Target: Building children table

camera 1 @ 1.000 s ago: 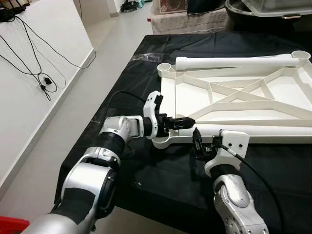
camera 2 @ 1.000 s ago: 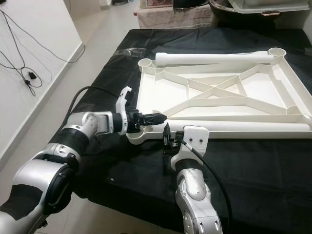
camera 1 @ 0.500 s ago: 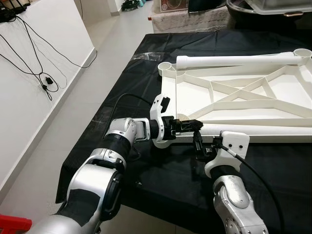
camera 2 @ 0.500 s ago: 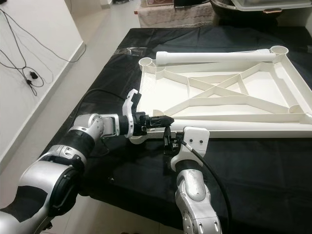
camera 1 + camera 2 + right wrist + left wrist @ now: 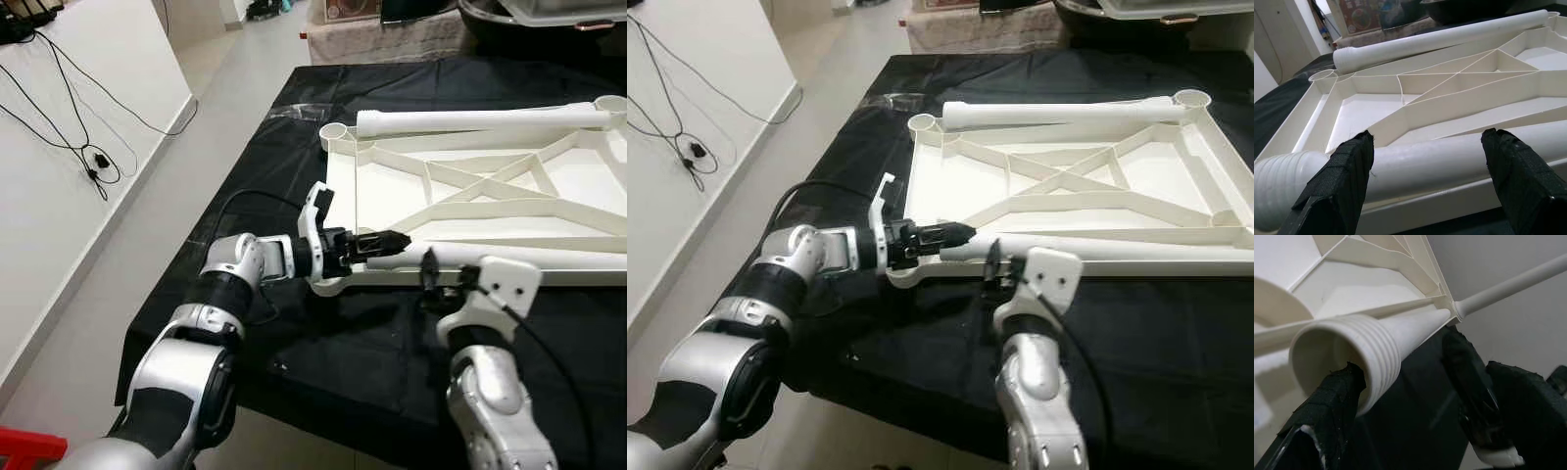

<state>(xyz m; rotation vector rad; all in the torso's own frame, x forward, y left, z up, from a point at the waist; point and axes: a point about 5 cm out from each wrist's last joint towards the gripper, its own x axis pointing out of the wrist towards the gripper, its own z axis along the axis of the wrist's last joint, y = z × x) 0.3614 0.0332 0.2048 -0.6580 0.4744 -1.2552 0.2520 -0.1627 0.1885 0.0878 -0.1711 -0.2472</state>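
Note:
The white tabletop (image 5: pixel 339 186) lies upside down on the black cloth. One white leg (image 5: pixel 480 119) rests along its far side, and a second leg (image 5: pixel 1136 250) lies along its near side. My left gripper (image 5: pixel 392 238) reaches in from the left and is open around the second leg's threaded end (image 5: pixel 1352 352). One finger (image 5: pixel 1327 406) touches the rim, while the other finger (image 5: pixel 1469 377) stands apart. My right gripper (image 5: pixel 441 282) is open at the same leg, a little further along. Its fingers (image 5: pixel 1347 186) are spread along the leg's near side.
The black-clothed table (image 5: pixel 284 157) ends close in front of me and drops to pale floor (image 5: pixel 186 166) on the left. Cables (image 5: pixel 88 157) hang on the left wall. A dark tub (image 5: pixel 549 12) stands beyond the far edge, and clear plastic wrap (image 5: pixel 284 114) lies near the far left corner.
My right gripper has moved right and forward up to the near leg. My left gripper has pushed further toward the leg's threaded end. The camera has shifted slightly.

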